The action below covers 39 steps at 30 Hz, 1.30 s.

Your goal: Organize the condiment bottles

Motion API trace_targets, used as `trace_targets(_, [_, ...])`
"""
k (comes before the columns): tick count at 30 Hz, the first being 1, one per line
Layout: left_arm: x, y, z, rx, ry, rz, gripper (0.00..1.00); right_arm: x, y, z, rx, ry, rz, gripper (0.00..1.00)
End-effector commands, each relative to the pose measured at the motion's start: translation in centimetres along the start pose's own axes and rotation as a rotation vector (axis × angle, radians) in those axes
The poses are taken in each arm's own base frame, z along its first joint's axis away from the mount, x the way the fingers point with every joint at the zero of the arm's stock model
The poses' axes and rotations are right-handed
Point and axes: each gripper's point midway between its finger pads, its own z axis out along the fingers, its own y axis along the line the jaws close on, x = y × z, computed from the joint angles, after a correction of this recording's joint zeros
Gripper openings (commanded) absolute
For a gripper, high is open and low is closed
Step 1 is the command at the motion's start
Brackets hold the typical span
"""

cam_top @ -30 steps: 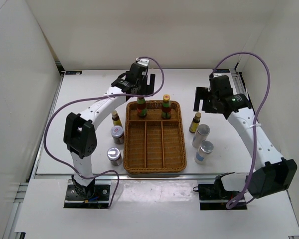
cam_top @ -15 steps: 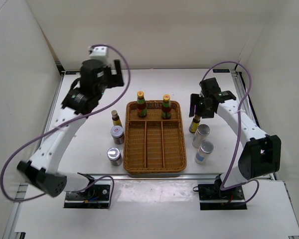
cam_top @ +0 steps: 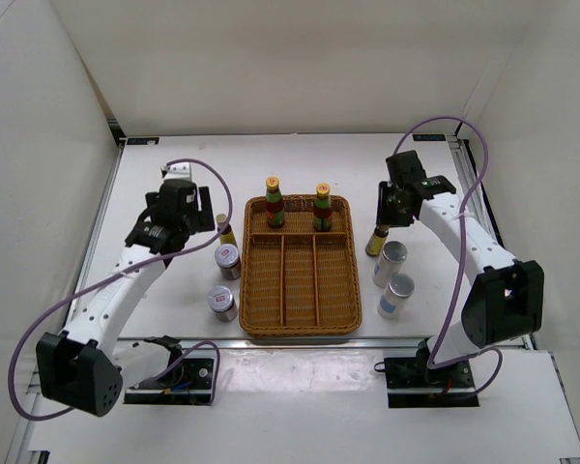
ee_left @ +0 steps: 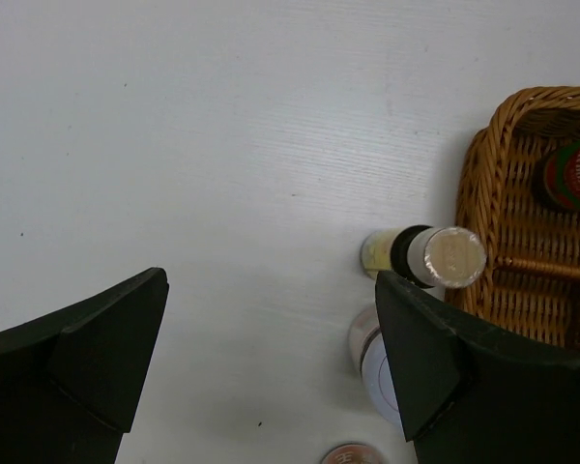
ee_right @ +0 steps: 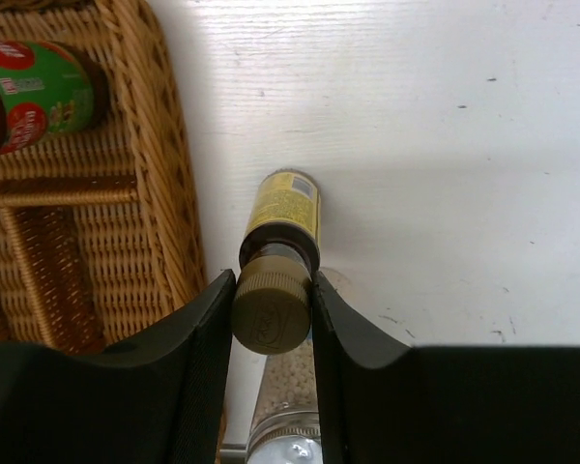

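Observation:
Two tall yellow-capped sauce bottles (cam_top: 274,201) (cam_top: 322,207) stand in the far section of the wicker tray (cam_top: 261,309). My right gripper (ee_right: 273,314) is shut on the cap of a small dark yellow-labelled bottle (ee_right: 282,208), which stands on the table right of the tray (cam_top: 377,241). Two silver-lidded jars (cam_top: 391,263) (cam_top: 397,295) stand just nearer. My left gripper (ee_left: 271,358) hangs open over bare table, left of the tray. Its right finger is beside another small dark bottle (ee_left: 427,256) and a jar (ee_left: 369,353). A further jar (cam_top: 221,303) stands nearer on that side.
The tray's three long near compartments (cam_top: 300,285) hold nothing. Its rim (ee_right: 164,193) runs close to the left of the gripped bottle. White walls enclose the table on the left, right and far sides.
My right gripper moved down over the small dark bottle and shut on its cap. My left arm swung from behind the tray to the left side, near the other small bottle, still open.

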Motion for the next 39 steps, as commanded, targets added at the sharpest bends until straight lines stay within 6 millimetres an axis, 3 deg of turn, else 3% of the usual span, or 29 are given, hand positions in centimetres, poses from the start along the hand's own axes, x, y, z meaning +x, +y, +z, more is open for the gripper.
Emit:
trace_targets(1, [-2.0, 1.1, -1.7, -0.013, -0.128, -0.071, 0.99, -2.6, -0.1, -2.5, 0.056, -0.11, -0.02, 0.14])
trace_targets(7, [-1.5, 1.5, -1.6, -0.029, -0.146, -0.087, 0.99, -5.8, 2.2, -9.0, 0.017, -0.299, -0.081, 0.0])
trace_targets(10, [-1.5, 1.3, -1.3, -0.029, -0.145, -0.087, 0.99, -6.6, 4.0, -11.4, -0.034, -0.354, -0.13, 0.0])
trace_targets(15, [-1.7, 0.6, -1.1, 0.005, -0.147, -0.089, 0.99, -5.6, 6.6, -12.6, -0.099, -0.355, -0.178, 0.0])
trace_targets(23, [-1.8, -0.7, -1.1, 0.067, -0.155, -0.078, 0.99, -2.3, 10.6, -9.7, -0.186, -0.291, -0.228, 0.0])
trace_targets(29, [-1.5, -1.6, -1.1, 0.107, -0.149, -0.062, 0.99, -0.5, 12.0, -7.6, -0.201, -0.224, -0.238, 0.0])
trace_targets(34, [-1.3, -2.9, -1.0, 0.17, -0.148, -0.037, 0.99, 1.5, 12.2, -4.5, -0.174, -0.151, -0.235, 0.0])
trace_targets(38, [-0.7, -4.4, -0.7, 0.214, -0.136, 0.004, 0.99, 2.4, 12.1, -3.2, -0.171, -0.138, -0.207, 0.1])
trace_targets(39, [-0.7, -4.9, -0.6, 0.235, -0.133, 0.006, 0.99, 3.0, 11.9, -2.6, -0.16, -0.118, -0.212, 0.17])
